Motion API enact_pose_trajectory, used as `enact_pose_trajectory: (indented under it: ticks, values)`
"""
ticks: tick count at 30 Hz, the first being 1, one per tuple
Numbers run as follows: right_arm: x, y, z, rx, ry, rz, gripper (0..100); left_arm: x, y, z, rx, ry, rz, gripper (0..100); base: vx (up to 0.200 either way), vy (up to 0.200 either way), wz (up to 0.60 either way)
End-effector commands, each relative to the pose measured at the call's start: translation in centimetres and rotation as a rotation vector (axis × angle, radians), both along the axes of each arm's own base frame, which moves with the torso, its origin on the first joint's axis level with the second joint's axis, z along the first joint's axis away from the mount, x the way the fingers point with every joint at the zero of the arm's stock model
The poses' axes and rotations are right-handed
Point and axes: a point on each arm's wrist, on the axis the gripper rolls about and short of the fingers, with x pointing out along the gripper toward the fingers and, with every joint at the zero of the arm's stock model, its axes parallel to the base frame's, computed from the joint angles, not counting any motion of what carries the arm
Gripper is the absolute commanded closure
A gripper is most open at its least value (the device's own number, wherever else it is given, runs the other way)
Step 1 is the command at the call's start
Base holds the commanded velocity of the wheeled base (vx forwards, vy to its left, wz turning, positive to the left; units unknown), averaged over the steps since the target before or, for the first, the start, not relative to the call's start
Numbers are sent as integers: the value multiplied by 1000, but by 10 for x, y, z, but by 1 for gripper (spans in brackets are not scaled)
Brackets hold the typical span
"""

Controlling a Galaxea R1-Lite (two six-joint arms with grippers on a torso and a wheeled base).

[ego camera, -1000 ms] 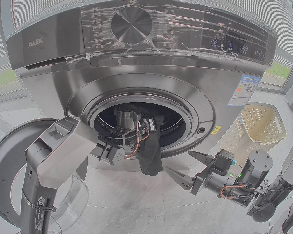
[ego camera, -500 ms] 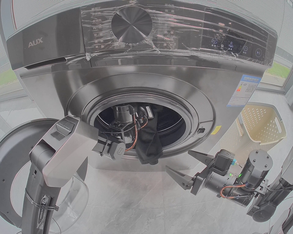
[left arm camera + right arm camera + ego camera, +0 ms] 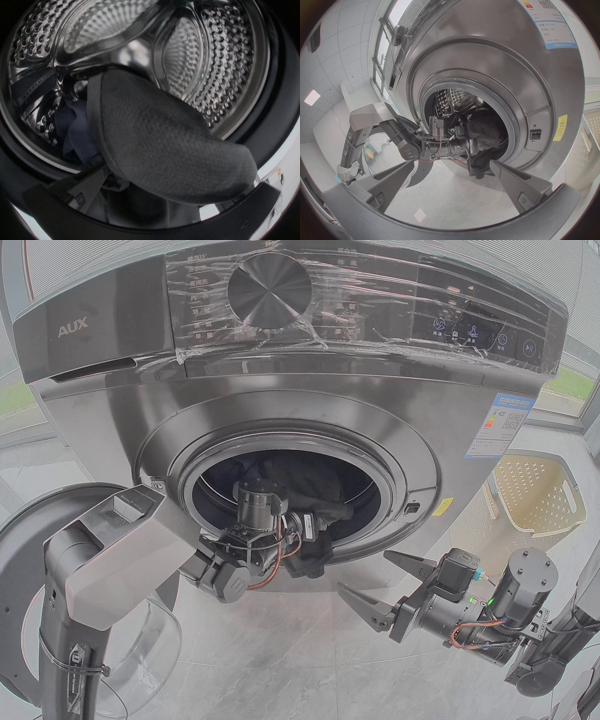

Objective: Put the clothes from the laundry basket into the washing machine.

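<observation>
Black garment (image 3: 162, 140) drapes over washing machine (image 3: 300, 396) rim at 6 o'clock, across the seemingly spread left gripper (image 3: 312, 537); right gripper (image 3: 362, 569) spread, empty; risk: retracting may snag and drag it out.

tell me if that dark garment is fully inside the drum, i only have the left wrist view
Observer: Not fully. In the head view, the lower end of the dark garment droops over the front lip of the washing machine opening.
Operator: is the right arm near it
Observer: No. The right end effector is open and holds nothing. It is below and to the right of the opening, apart from the garment.
Operator: more clothes in the basket
Observer: The laundry basket stands to the right of the machine. The part of its inside that I can see holds no clothes; the rest is hidden.
</observation>
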Motion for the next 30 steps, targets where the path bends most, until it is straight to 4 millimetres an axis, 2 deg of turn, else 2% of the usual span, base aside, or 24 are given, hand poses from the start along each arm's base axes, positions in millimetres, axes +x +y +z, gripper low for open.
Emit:
enact_pose_trajectory:
  ticks: [1, 4, 10, 11, 17, 22, 23, 26, 29, 30]
  values:
    - [-1, 2, -1, -4, 4, 9, 0, -10, 2, -5, 24, 32, -27, 0, 0, 0, 0]
    - [-1, 2, -1, -3, 3, 7, 0, -10, 2, -9, 28, 45, -40, 0, 0, 0, 0]
    - [-1, 2, 0, 2, -2, 9, 0, -1, 3, -28, 39, 58, -29, 0, 0, 0, 0]
    - [-1, 2, 1, 4, -4, 9, 0, 1, 4, -28, 37, 56, -26, 100, 0, 0, 0]
    - [0, 4, 7, 25, -23, 9, 0, 7, 3, -24, 20, 39, -20, 100, 0, 0, 0]
    - [1, 4, 7, 26, -24, 7, 0, 17, -4, 1, -65, -28, -4, 100, 0, 0, 0]
    - [1, 4, 7, 26, -24, 7, 0, 17, -4, 1, -65, -28, -4, 100, 0, 0, 0]
    - [1, 4, 8, 29, -27, 7, 0, 31, -5, 25, -159, -111, 40, 100, 0, 0, 0]
    - [1, 4, 8, 28, -26, 7, 0, 41, -3, 31, -190, -166, 81, 100, 0, 0, 0]
    - [1, 4, 8, 28, -26, 7, 0, 47, -3, 38, -226, -225, 100, 100, 0, 0, 0]
